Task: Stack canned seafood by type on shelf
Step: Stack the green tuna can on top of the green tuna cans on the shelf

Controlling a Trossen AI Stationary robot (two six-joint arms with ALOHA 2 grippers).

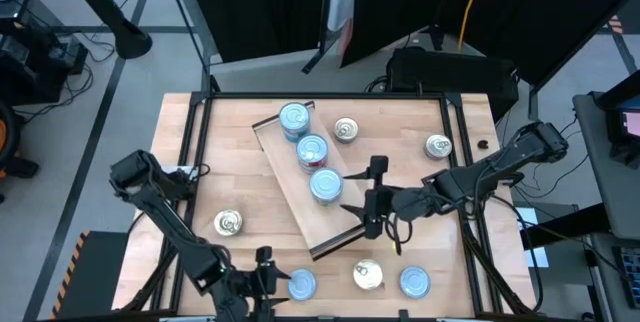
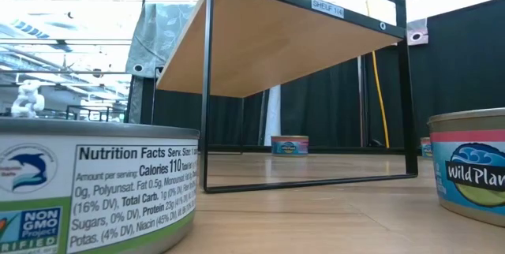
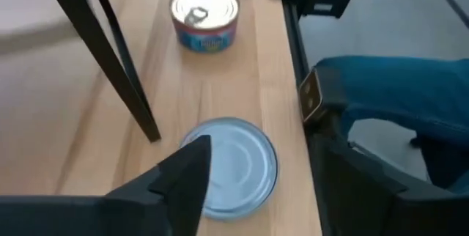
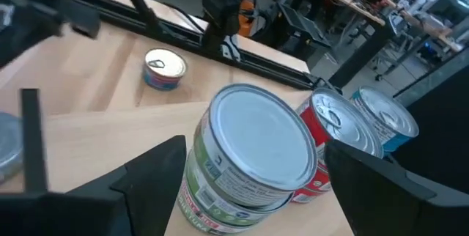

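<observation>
The shelf (image 1: 300,197) lies slantwise across the middle of the table and carries three stacks of blue-topped tins (image 1: 312,150). My right gripper (image 1: 347,191) is open, its fingers on either side of the nearest stack (image 4: 253,155) and apart from it. Near the table's front edge my left gripper (image 1: 265,270) is open above a loose blue-topped tin (image 3: 236,164) that rests flat on the table. Whether its fingers touch the tin cannot be told. Gold-topped tins (image 1: 228,224) (image 1: 368,275) and another blue one (image 1: 414,282) lie loose.
Two more gold-topped tins (image 1: 346,130) (image 1: 438,146) sit at the far side. A black shelf leg (image 3: 117,53) stands close to the left gripper's tin. The table's black rail (image 3: 293,53) runs beside it, with a person's blue trouser leg (image 3: 396,97) beyond.
</observation>
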